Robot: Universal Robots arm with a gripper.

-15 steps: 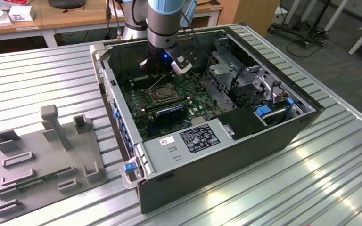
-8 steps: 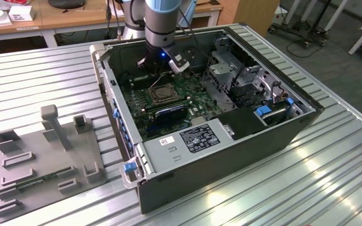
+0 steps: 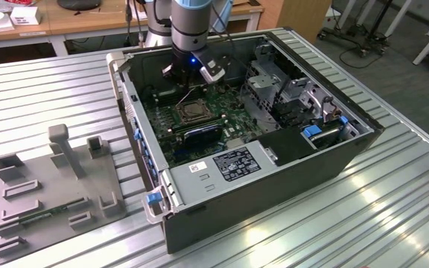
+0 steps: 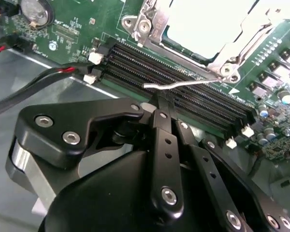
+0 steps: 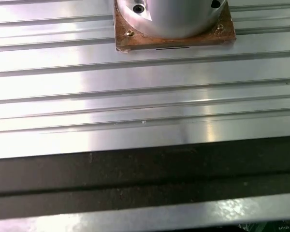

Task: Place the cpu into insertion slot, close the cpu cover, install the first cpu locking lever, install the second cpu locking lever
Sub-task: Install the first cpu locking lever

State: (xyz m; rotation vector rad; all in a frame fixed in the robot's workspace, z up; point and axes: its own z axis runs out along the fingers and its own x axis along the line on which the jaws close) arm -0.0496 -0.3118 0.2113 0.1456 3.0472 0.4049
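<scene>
1. Cpu (image 4: 208, 19) sits in the slot (image 3: 179, 111) on the motherboard (image 3: 225, 120), its top glaring bright in the second wrist view.
2. The cover (image 4: 152, 21) lies flat around it, framing that bright top.
3. A thin wire lever (image 4: 188, 83) stands raised from the slot's corner next to the memory slots (image 4: 183, 99), with its bent end reaching out over them.
4. The hand (image 4: 157, 102) is inside the case (image 3: 274, 184), low over the memory slots. Its fingertips are pressed together just beside the lever's bent end, and I cannot tell whether they touch it.
5. The case stands open mid-table (image 3: 393, 212).
6. A grey tray (image 3: 51, 195) lies near the table edge on the exterior view's left, well apart from the case.
</scene>
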